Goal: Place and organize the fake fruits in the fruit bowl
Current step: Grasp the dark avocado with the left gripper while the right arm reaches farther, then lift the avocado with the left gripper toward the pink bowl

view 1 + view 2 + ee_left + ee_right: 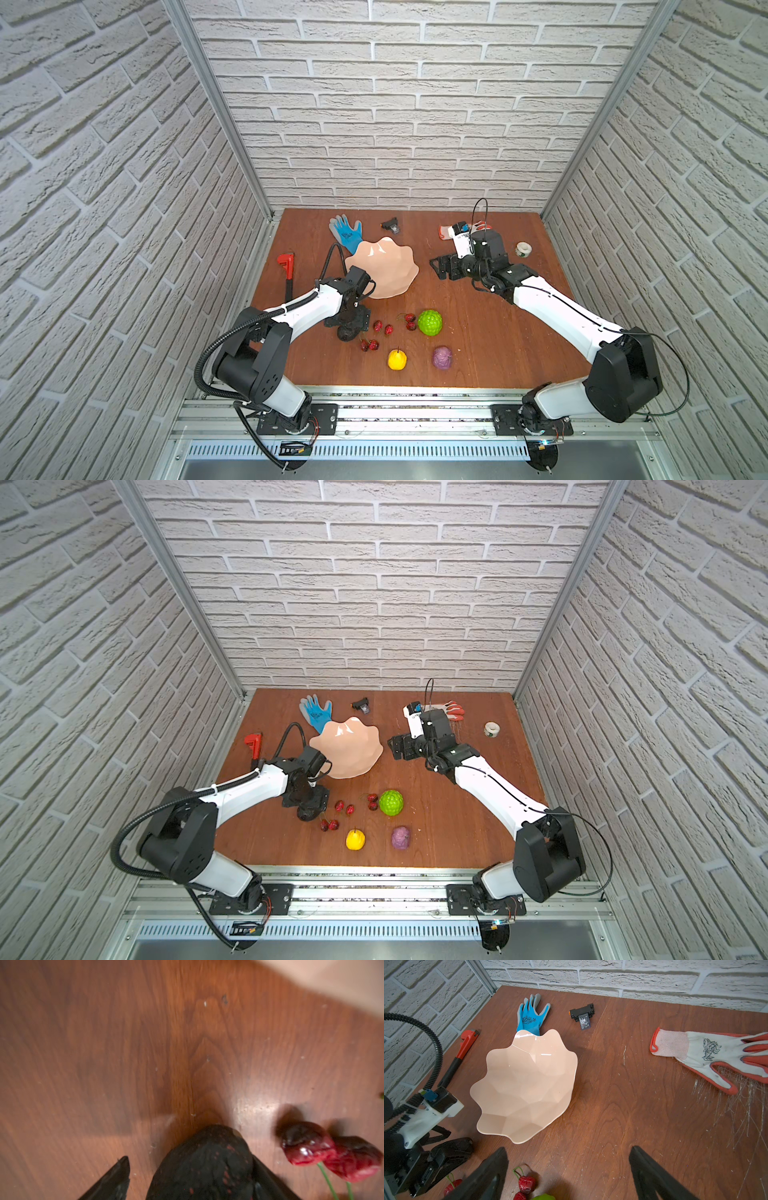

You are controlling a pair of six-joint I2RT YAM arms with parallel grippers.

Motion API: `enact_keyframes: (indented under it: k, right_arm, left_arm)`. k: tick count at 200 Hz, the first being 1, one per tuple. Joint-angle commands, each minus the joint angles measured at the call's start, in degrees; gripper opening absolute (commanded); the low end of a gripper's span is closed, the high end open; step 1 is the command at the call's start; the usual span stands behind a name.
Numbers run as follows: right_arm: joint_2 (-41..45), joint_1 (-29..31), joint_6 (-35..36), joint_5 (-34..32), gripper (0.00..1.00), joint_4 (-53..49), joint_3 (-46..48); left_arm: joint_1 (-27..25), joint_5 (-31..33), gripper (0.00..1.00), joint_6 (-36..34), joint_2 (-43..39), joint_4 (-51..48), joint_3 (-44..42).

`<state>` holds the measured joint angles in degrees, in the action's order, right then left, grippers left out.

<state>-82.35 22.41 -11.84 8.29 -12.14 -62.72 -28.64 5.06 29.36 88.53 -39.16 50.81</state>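
Note:
The peach-pink fruit bowl (384, 266) (347, 746) (525, 1084) stands empty at the table's middle left. My left gripper (348, 327) (190, 1161) reaches down in front of it, open, its jaws on either side of the dark avocado (347, 334) (207, 1163); one finger (122, 1169) stands clear of the fruit. Several red berries (377, 325) (307, 1142) (526, 1183) lie next to the avocado. Farther right are the green knobbly ball (429, 322), the yellow fruit (397, 360) and the purple fruit (442, 358). My right gripper (440, 268) (569, 1151) hovers open and empty, right of the bowl.
A blue glove (345, 232) lies behind the bowl, partly under its rim. A red wrench (286, 270) lies at the left edge. At the back lie a small black part (390, 225), a white-and-orange glove (708, 1053) and a tape roll (523, 249).

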Motion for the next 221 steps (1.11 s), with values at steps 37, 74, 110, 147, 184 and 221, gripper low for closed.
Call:
enact_keyframes:
  k: [37, 74, 110, 147, 184, 221]
  right_arm:
    - [-1.2, 0.6, -1.0, 1.2, 0.91, 2.8, -1.6]
    - [-2.0, 0.6, -0.9, 1.5, 0.91, 2.6, -2.2]
    - [-2.6, 0.6, -0.8, 1.6, 0.90, 2.5, -2.6]
    - [-2.6, 0.6, -1.1, 1.7, 0.90, 2.5, -2.8]
    - [-2.3, 0.6, -1.2, 2.0, 0.89, 2.2, -3.5]
    - [-1.7, 0.7, -1.1, 1.8, 0.89, 2.2, -3.6]
  left_arm:
    - [0.3, -1.0, 0.76, 0.9, 1.6, 4.1, -2.8]
    - [0.7, -1.0, 0.68, 1.3, 1.9, 4.3, -2.9]
    - [1.7, -1.3, 0.56, 1.8, 2.3, 3.6, -2.6]
    - [2.4, -1.7, 0.37, 2.6, 1.8, 2.5, -2.5]
    - [2.8, -1.1, 0.35, 2.2, -1.0, -0.7, -1.7]
    - [3.0, -0.8, 0.34, 2.1, -4.5, -4.0, -0.4]
